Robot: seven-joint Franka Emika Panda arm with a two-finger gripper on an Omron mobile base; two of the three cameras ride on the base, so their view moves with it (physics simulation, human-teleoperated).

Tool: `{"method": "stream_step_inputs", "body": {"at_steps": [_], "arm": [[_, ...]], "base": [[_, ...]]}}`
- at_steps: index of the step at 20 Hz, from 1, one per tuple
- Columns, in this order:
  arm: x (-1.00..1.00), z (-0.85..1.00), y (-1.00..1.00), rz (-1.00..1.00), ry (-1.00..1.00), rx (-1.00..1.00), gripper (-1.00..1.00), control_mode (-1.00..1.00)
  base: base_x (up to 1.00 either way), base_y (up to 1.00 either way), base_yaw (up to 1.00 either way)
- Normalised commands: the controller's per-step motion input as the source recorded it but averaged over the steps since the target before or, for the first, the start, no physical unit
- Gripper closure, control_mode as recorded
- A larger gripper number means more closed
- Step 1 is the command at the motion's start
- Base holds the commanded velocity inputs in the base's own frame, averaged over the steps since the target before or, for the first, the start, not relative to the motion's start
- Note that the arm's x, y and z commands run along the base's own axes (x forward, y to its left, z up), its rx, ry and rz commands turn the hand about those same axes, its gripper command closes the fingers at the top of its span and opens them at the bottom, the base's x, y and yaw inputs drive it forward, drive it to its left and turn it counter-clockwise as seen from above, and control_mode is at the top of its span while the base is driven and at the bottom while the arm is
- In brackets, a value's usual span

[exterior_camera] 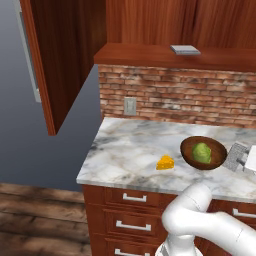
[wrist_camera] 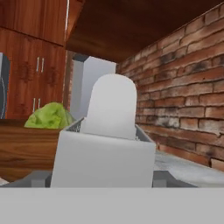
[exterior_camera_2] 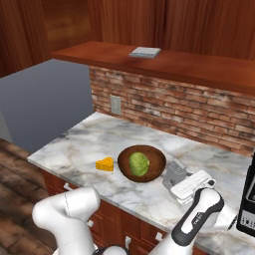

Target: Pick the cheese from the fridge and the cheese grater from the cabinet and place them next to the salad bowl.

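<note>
Counter: the marble countertop [exterior_camera_2: 74,149] is where it all ends up, with a brick backsplash [exterior_camera_2: 199,109] behind it and the cabinet [exterior_camera: 150,20] up top, one door swung wide open on the left.

Salad bowl: dark wooden salad bowl [exterior_camera_2: 141,163] with lettuce inside, sitting mid-counter.

Cheese grater: the cheese grater [exterior_camera_2: 175,175] is down on the counter just right of the bowl, pretty much touching its rim. It stands upright as far as I can tell, so the long axis runs vertical with the handle end pointing up. In the hand view it's right in front of the camera, lettuce peeking over the bowl beside it.

Cheese: the cheese [exterior_camera_2: 105,164] wedge lies just left of the bowl, thin end pointing away from it toward the counter's left edge.

Gripper: the gripper [exterior_camera_2: 191,185] sits right at the grater with the jaws closed around it.

Progress: looks basically done to me, both items flank the bowl. What's left is probably just releasing and backing off.
</note>
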Motion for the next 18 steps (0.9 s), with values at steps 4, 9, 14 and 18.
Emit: {"method": "stream_step_inputs", "body": {"at_steps": [4, 9, 14, 18], "arm": [[0.01, -0.55, -0.12, 0.10, -0.02, 0.00, 1.00, -1.00], [0.00, -0.29, 0.00, 0.10, -0.08, 0.02, -1.00, -1.00], [0.00, -0.04, 0.02, 0.02, -0.02, 0.01, -1.00, -1.00], [0.00, 0.00, 0.04, 0.00, 0.00, -0.01, -1.00, -1.00]], "base": [[0.00, 0.00, 0.00], [0.00, 0.00, 0.00], [0.00, 0.00, 0.00], [0.00, 0.00, 0.00]]}}
